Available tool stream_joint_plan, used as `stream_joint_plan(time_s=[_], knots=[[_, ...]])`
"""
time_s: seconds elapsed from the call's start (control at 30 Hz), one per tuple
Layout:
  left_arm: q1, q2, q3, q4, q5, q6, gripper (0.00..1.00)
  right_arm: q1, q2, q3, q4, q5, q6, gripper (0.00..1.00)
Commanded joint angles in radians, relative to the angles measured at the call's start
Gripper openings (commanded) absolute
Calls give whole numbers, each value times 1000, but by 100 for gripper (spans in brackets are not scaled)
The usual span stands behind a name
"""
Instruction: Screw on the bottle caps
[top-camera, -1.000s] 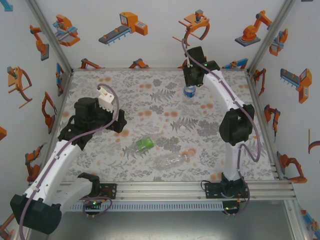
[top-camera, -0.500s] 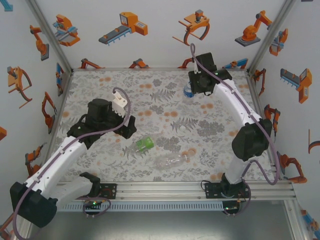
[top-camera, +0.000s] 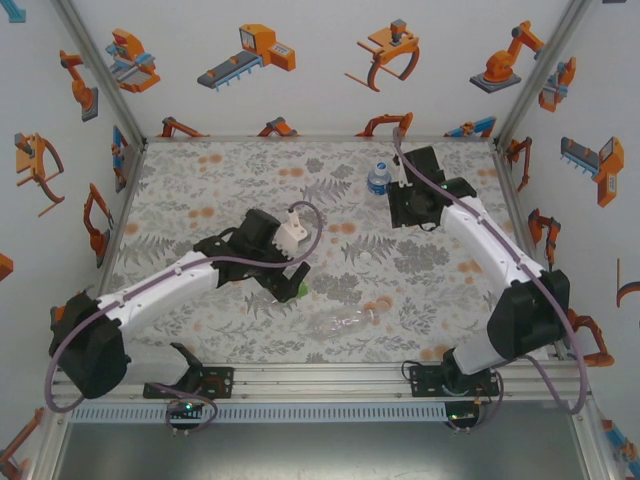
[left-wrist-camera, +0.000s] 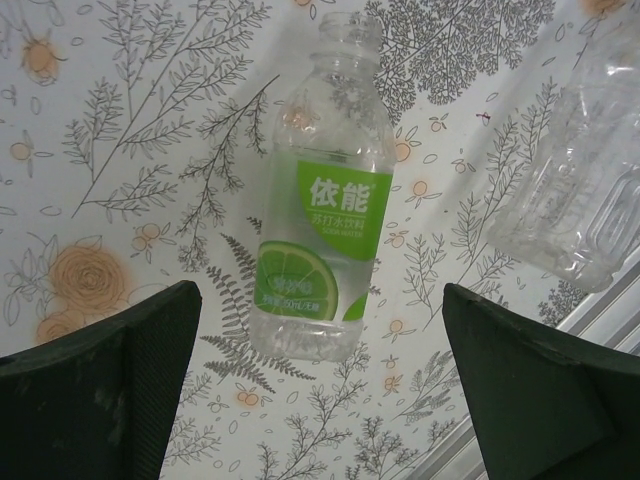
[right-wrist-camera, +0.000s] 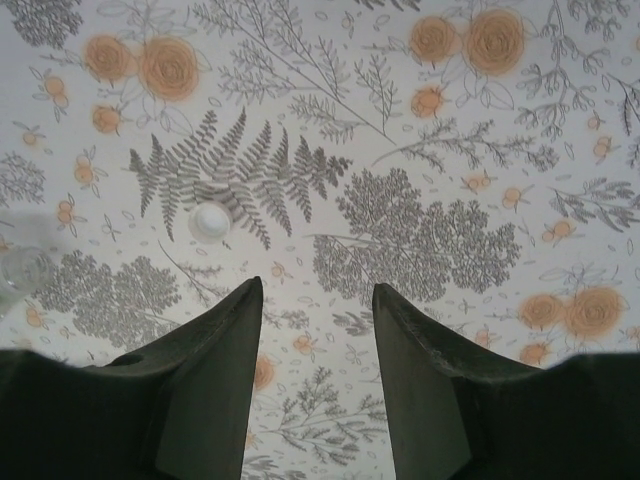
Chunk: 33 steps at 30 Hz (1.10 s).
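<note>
Green-labelled bottle (left-wrist-camera: 322, 230) lies uncapped under your left gripper (left-wrist-camera: 320, 300), jaws wide; your right gripper (right-wrist-camera: 317, 290), jaws narrow and empty, hangs near a white cap (right-wrist-camera: 210, 221).

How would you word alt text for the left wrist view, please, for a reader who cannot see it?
A green-labelled bottle lies capless on the floral mat, neck toward the top of the frame, between the dark fingers of the open left hand. Part of a colourless bottle lies at the right edge.

The bench mat (right-wrist-camera: 420, 230) is white with grey ferns and orange roses. The cap (right-wrist-camera: 210, 221) is plain white. The bottle (left-wrist-camera: 320, 220) is clear, with a lime-green label bearing white characters.
</note>
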Motion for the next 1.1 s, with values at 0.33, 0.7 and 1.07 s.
stream_joint_plan(time_s=[0.33,0.7,1.07], knots=[[-25,274,130,-55,66,68,98,-7,-236,-173,-2,123,-10,47],[-27,358,92,-44,18,61,84,-9,-296,-217,-5,161,-10,47],[-30,394,98,-22,27,45,67,-8,-319,-227,-5,158,-4,47]])
